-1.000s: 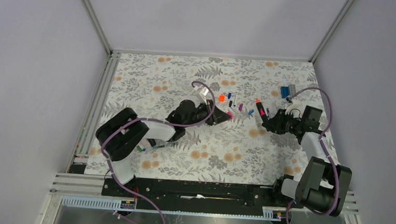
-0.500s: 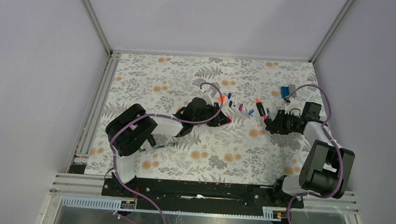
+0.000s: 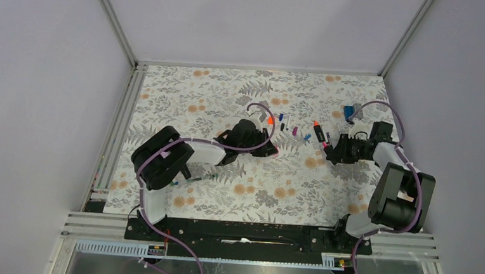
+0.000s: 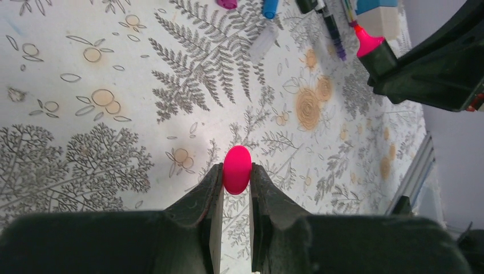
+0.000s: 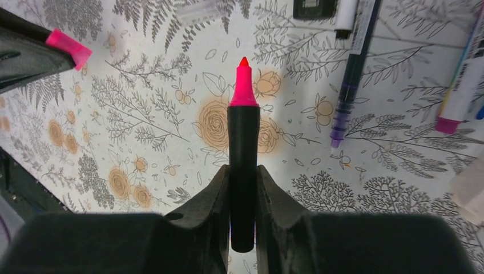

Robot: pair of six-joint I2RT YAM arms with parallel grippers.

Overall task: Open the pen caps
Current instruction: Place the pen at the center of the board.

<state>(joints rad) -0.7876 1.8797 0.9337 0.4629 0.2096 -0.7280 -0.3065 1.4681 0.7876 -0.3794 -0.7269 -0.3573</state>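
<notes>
Top: left gripper (image 3: pixel 270 149) and right gripper (image 3: pixel 332 152) sit low over the table (image 3: pixel 185 95), well apart. Loose pens (image 3: pixel 294 130) lie beyond them.

Left wrist: fingers nearly closed, pinching the pink cap (image 4: pixel 237 169) at their tips.

Right wrist: fingers clamped on a black highlighter (image 5: pixel 243 165). Its pink tip is bare, and the cap is apart at upper left.

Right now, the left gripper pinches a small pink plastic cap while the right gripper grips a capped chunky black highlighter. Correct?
No. The chunky black highlighter in the right gripper is uncapped, its pink tip bare; the right wrist view shows it.
</notes>
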